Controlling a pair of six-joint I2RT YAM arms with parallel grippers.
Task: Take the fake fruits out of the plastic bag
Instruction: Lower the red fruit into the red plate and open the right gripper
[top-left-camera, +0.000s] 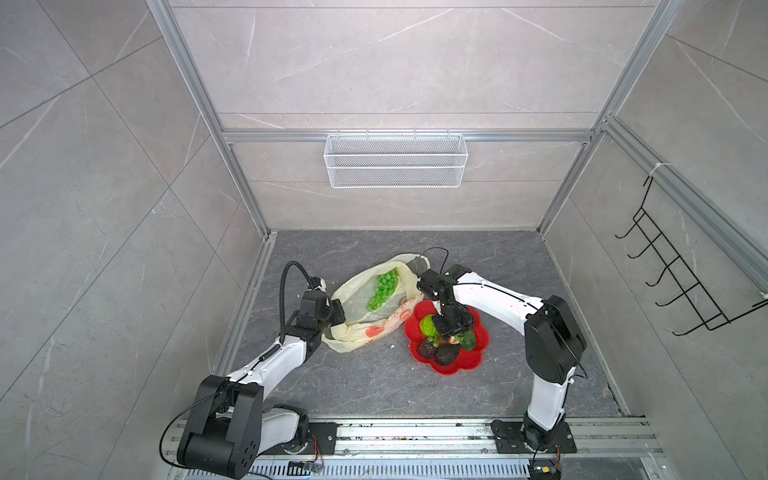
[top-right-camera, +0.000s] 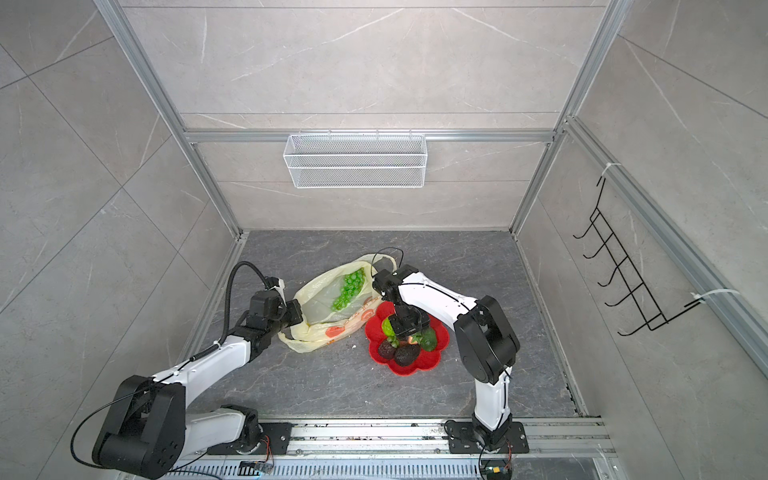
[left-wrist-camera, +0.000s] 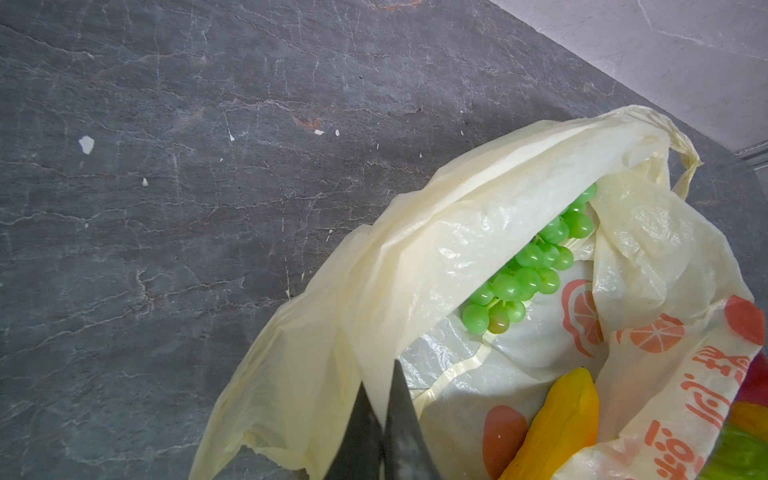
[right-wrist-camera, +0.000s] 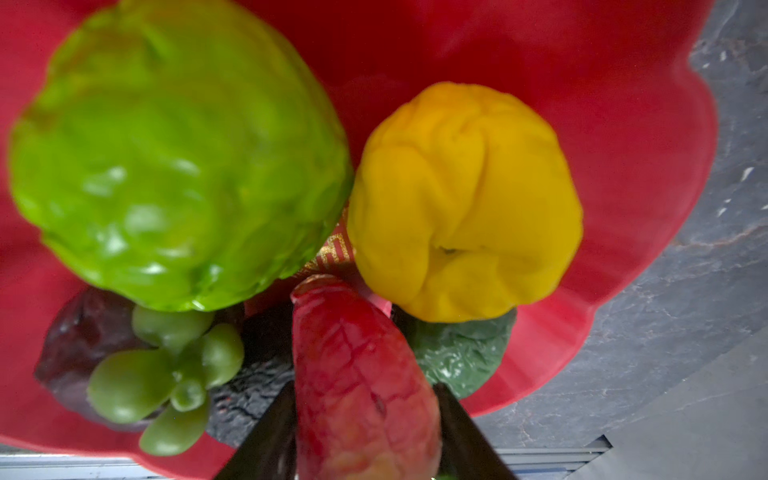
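Two white-shelled arms (top-left-camera: 274, 361) with black joints, ribbed black hose (top-left-camera: 282, 303), seemingly dark tapered pincer fingers (left-wrist-camera: 405, 432).

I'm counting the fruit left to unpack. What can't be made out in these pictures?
- Inside the plastic bag: in both top views only the grape bunch shows. The bag's printed side hides the banana, which the left wrist view's edge cuts off.
- Grip of the right hand: the right wrist view doesn't settle whether it grips the strawberry.
- The lemon: hidden under the right hand in both top views.
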